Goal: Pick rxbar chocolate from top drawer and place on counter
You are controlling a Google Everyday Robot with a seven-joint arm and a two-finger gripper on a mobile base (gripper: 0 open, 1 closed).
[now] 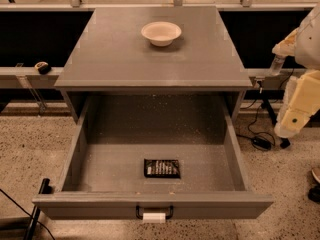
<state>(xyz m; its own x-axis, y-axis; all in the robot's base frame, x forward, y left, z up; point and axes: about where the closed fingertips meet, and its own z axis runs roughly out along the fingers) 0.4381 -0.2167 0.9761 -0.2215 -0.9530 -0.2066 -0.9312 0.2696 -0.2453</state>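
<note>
Open top drawer point(100, 204), gripper point(292, 119) right

Lit dimly in a warm, yellowish cast, apparently from above. Brightest on the white bowl point(161, 33) and on the cream gripper point(291, 123) at the right edge, beside the counter point(120, 59). Evenly matte across that counter, with soft shadow under the bowl. Darkest beneath its overhang, at the rear of the top drawer point(225, 204). Nearly black behind, left and right.

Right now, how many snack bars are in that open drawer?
1: the rxbar chocolate lies flat near the front of the top drawer. None looks hidden. The pincer hangs right of the counter.
</note>
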